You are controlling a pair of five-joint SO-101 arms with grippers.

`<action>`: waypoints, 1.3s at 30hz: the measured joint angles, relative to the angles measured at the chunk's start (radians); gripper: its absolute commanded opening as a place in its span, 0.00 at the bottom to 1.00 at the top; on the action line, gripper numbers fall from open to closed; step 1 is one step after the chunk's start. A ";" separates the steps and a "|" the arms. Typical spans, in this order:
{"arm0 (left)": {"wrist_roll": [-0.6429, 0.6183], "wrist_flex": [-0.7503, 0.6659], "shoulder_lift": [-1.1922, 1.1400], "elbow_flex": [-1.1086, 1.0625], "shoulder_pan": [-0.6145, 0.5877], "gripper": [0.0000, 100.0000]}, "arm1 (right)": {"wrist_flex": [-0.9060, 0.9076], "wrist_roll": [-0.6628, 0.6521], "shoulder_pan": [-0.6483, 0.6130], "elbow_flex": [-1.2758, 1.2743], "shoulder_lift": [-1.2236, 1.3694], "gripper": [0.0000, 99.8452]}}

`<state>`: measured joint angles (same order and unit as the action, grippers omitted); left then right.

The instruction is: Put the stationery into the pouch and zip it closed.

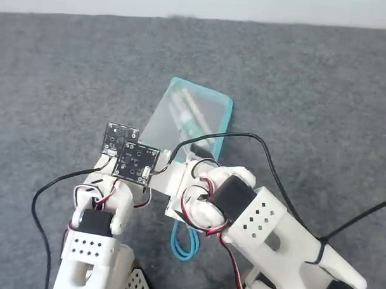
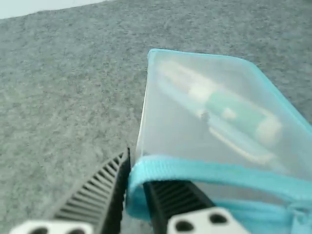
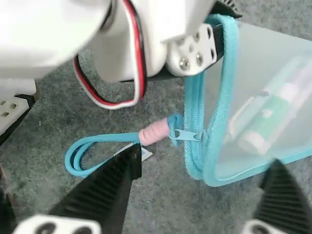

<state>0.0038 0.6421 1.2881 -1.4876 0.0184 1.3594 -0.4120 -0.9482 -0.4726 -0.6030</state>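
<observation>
The translucent pouch (image 1: 193, 116) with teal edging lies mid-table, and pens and a green-and-white stick (image 2: 229, 114) show through its wall (image 3: 273, 87). My left gripper (image 2: 136, 183) is shut on the teal zip edge (image 2: 195, 170) at one corner of the pouch's mouth. The zip slider (image 3: 187, 135) sits at the opposite end of the mouth, with a pink bead (image 3: 153, 132) and a teal strap loop (image 3: 92, 151) trailing from it. The two zip tapes stand apart along the mouth. Just above the slider and bead, my right gripper (image 3: 202, 163) hangs open, touching nothing.
Grey carpet (image 1: 309, 79) covers the table all round. The strap loop (image 1: 184, 242) lies between the two arm bases. A black cable (image 1: 268, 160) arcs over the right arm. The right arm's wrist board hangs over the pouch's near corner.
</observation>
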 measured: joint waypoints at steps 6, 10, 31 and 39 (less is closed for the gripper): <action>0.000 0.000 0.000 0.000 0.000 0.01 | -0.094 -0.029 0.120 -0.181 -0.089 0.40; 0.000 0.000 0.000 0.000 0.000 0.01 | -0.238 -0.091 0.166 -0.393 -0.181 0.40; 0.000 0.000 0.000 0.000 0.002 0.01 | -0.697 -0.121 0.252 -0.508 0.028 0.00; -0.011 0.014 0.003 0.028 -0.006 0.17 | -0.664 -0.017 0.379 -0.351 0.110 0.00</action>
<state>-0.0069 0.6559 1.2912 -1.4599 0.0123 0.6951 -0.4289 -0.5692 -0.8239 -0.4925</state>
